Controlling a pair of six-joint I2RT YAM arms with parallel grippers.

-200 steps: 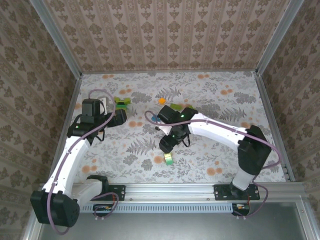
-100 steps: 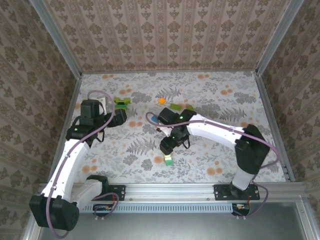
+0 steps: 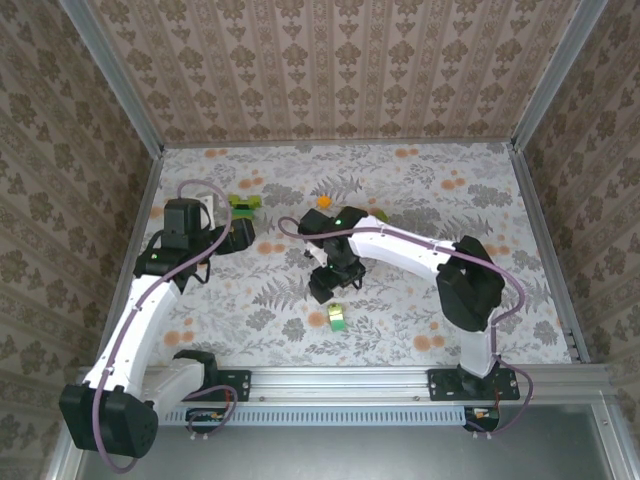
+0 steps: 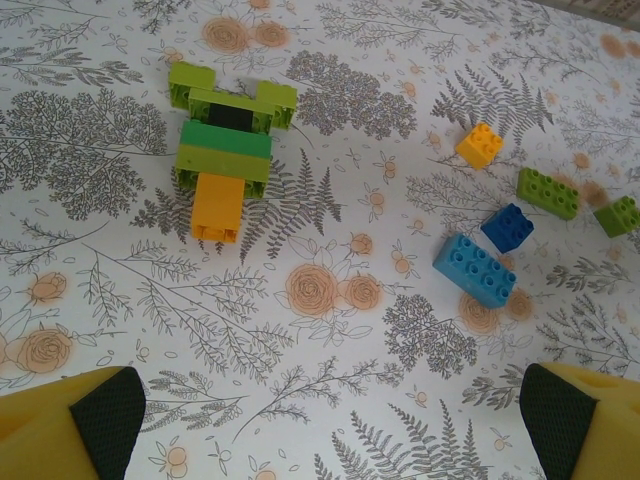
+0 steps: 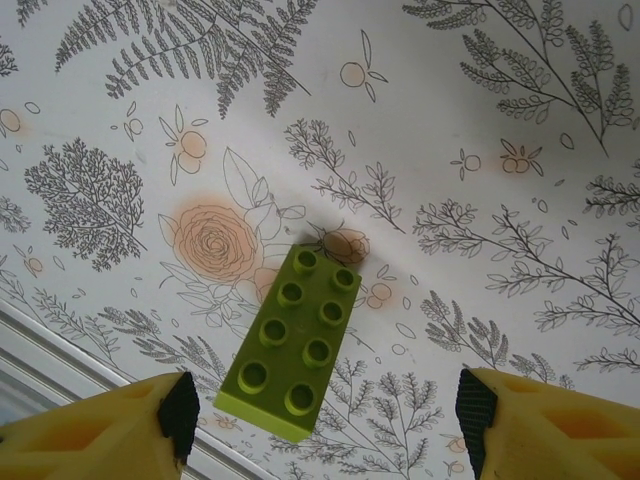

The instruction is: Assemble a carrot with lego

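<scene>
The carrot lies flat on the table, with lime bricks at its top, a dark green bar across, and an orange tip. In the top view the carrot is at the back left, just beyond my left gripper. In its wrist view my left gripper is open and holds nothing. A lime eight-stud lego brick rests studs up on the table, between the part-open fingers of my right gripper and nearer its left finger. From above, that brick sits just in front of my right gripper.
Loose bricks lie right of the carrot: an orange one, two green ones, a dark blue one and a light blue one. The table's metal front rail runs close to the lime brick.
My right arm has swung its wrist and gripper a little to the left, with the lime brick staying put on the table. The left arm has hardly moved.
</scene>
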